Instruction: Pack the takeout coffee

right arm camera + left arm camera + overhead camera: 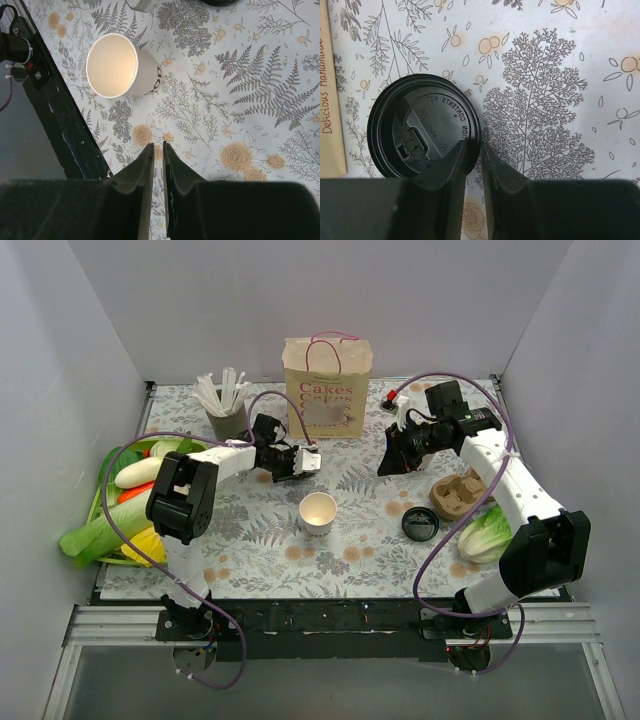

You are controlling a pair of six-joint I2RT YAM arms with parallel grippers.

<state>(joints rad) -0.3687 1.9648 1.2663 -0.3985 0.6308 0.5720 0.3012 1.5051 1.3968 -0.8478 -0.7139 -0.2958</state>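
Observation:
The white paper cup with dark side print stands open, with no lid on it, at the table's middle; it also shows in the right wrist view. My left gripper is in front of the paper bag and is shut on the rim of a round black lid, low over the table beside the bag's edge; its tips pinch the lid's right rim. My right gripper is shut and empty above the table, its tips a little way from the cup.
A second flat black lid lies right of the cup. A cardboard cup carrier and a cabbage sit at the right. A basket of vegetables is at the left, a holder of white sticks at the back left.

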